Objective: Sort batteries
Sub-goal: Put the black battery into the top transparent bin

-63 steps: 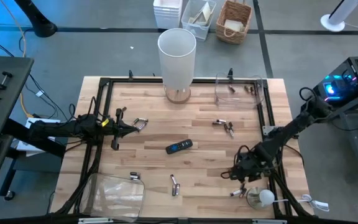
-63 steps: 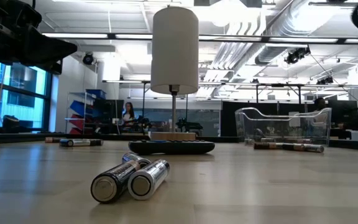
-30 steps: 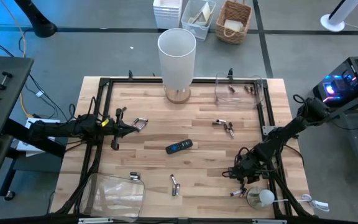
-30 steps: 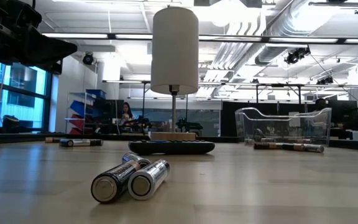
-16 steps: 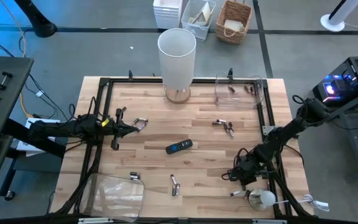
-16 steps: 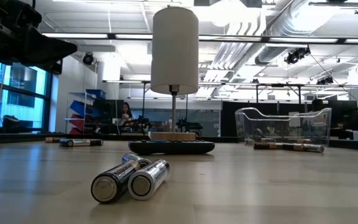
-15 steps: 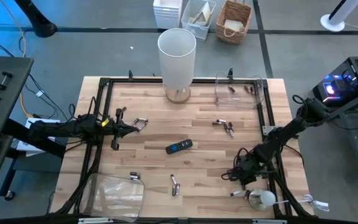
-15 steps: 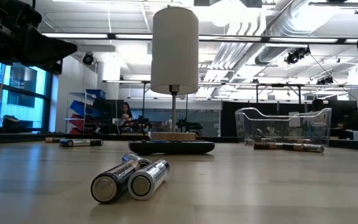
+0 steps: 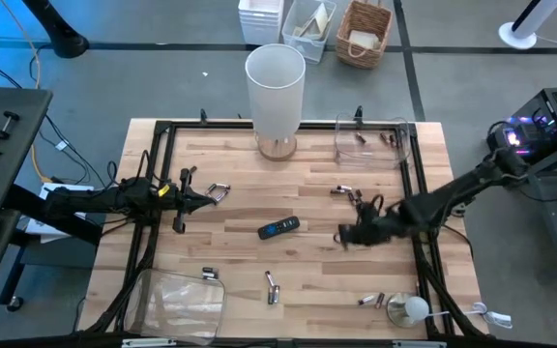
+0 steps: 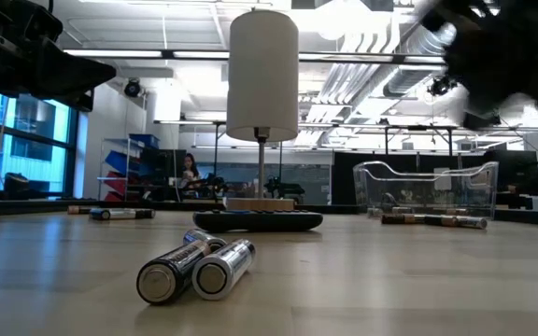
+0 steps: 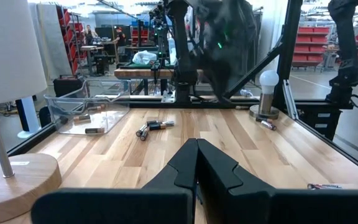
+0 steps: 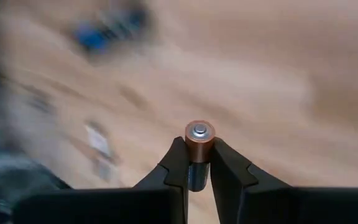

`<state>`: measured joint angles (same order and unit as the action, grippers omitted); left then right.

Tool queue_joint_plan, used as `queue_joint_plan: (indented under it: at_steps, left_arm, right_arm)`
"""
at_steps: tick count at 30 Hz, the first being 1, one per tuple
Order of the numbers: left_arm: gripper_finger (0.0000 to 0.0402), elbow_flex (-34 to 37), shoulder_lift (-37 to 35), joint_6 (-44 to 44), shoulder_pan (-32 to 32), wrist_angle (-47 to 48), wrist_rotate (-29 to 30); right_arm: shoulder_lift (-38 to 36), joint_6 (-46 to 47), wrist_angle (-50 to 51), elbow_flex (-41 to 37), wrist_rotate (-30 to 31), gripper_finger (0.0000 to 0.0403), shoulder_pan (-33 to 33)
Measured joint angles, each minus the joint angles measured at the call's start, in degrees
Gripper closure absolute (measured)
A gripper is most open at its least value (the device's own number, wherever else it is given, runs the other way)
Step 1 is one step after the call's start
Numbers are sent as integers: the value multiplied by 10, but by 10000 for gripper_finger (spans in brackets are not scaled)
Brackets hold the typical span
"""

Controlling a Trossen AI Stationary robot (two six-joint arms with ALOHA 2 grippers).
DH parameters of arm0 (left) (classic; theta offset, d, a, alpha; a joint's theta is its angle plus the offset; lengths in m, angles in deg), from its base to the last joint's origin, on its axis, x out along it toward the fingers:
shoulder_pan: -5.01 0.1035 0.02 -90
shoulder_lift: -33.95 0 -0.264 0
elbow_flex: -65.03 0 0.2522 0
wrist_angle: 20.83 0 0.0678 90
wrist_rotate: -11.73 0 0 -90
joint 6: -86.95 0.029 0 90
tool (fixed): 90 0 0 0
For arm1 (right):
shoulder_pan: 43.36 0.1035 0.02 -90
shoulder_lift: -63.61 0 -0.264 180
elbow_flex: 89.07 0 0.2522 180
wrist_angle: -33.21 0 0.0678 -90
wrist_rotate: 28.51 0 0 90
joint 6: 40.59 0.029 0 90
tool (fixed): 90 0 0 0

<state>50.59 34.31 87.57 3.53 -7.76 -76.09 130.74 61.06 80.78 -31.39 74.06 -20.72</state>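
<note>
Batteries lie scattered on the wooden table: three near the near edge, also showing in the low view (image 10: 194, 271), a few beside my left gripper, a group (image 9: 352, 197) right of centre, two (image 9: 370, 301) by the near right corner, and some in the far clear bin (image 9: 375, 138). My right gripper (image 9: 348, 234) hangs blurred above the table's right half and is shut on a copper-topped battery (image 12: 199, 140). My left gripper (image 9: 204, 198) waits shut at the table's left side, touching nothing. My right gripper pinches the battery between its two fingers (image 12: 178, 167). The battery lies along the fingers, and its copper terminal end (image 12: 199, 132) sticks out past the fingertips. It is lifted clear of the table.
A black remote (image 9: 278, 228) lies mid-table. A white lamp (image 9: 277, 87) stands on a wooden base at the far edge, a light bulb (image 9: 409, 307) sits in the near right corner, and a second clear bin (image 9: 177, 300) is at the near left corner.
My right gripper has risen from the near right corner and swung fast toward the table's middle and far side, carrying the battery; it now shows blurred at the top right of the low view. My left arm has kept still.
</note>
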Motion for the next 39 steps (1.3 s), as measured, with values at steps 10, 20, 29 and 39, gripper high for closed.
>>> queue_joint_plan:
  at_steps: [10,20,29,39]
  left_arm:
    - [401,0,0,0,0,0,0]
    - [401,0,0,0,0,0,0]
    - [401,0,0,0,0,0,0]
    - [401,0,0,0,0,0,0]
  right_arm:
    - [-81,-377,-51,59,146,370,-329]
    - [-16,-506,46,62,133,370,-591]
    - [38,-557,31,62,50,252,-637]
    - [10,-633,-76,117,-81,228,-590]
